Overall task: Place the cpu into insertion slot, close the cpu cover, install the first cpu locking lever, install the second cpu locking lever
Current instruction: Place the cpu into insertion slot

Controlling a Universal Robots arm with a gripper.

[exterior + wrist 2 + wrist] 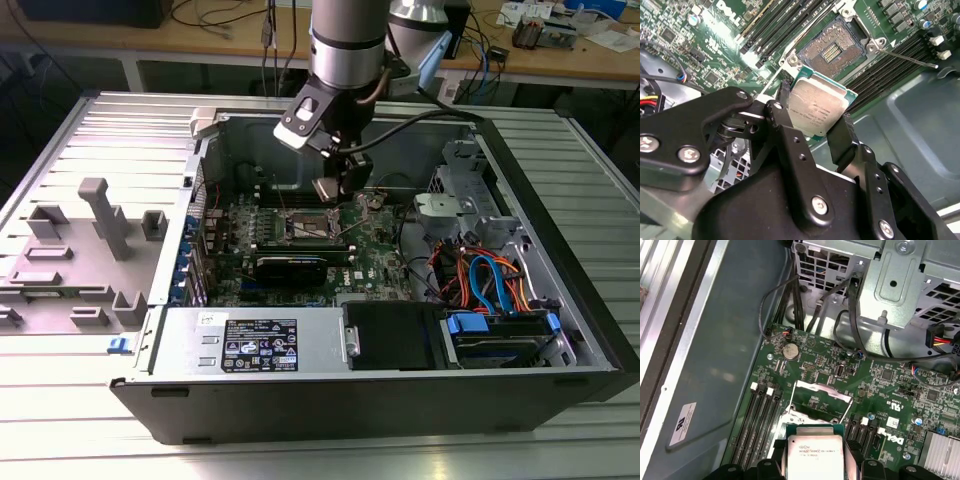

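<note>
My gripper (814, 119) is shut on the cpu (817, 102), a small square chip with a silvery top and green edge, gripped by two opposite sides. In the exterior view the gripper (335, 188) hangs over the green motherboard (375, 255) inside the open computer case, holding the cpu (326, 190) a little above the insertion slot (305, 228). The insertion slot (832, 49) lies bare, its contact field showing, just beyond the chip. The cpu cover (820, 401) stands raised open behind the cpu (814, 456). A thin locking lever (905, 56) sticks out beside the socket.
Long black memory slots (775, 27) flank the socket. A metal drive cage (900, 280) and loose cables (790, 305) stand past the board. The case wall (705, 365) runs along one side. A black card (290, 268) and power supply (250, 345) sit toward the case front.
</note>
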